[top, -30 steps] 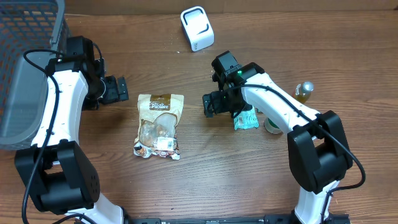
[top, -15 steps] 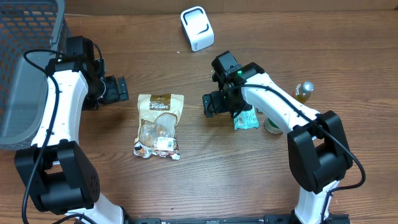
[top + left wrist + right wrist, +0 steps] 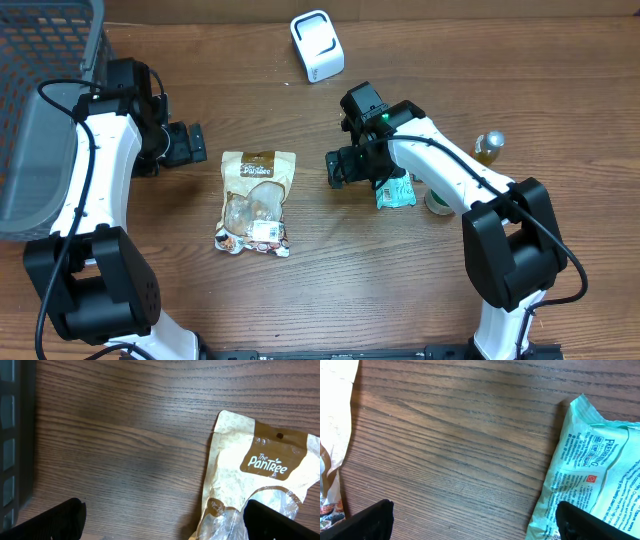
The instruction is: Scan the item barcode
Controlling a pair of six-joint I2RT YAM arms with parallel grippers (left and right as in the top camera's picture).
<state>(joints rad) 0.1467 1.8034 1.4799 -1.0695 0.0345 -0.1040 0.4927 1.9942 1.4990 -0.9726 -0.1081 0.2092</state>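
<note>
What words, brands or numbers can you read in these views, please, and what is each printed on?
"The PanTree": brown band of the cream snack pouch, left wrist view.
"FRESHENING": mint-green packet, right wrist view; its smaller print is too fine to read.
White sticker at the pouch's lower end, overhead: too small to read.

- In the overhead view, bright, even light falls from above. The wooden table carries only short, soft shadows under the arms, and everything is sharp.
- The clear window of the snack pouch shows small glints.
- In the left wrist view the wood grain is crisp, with a dim band of shade beside the basket. The fingertips in the bottom corners are dark and featureless.
- In the right wrist view the print on the green packet is legible, and the pouch edge at top left is washed out to near white.
</note>
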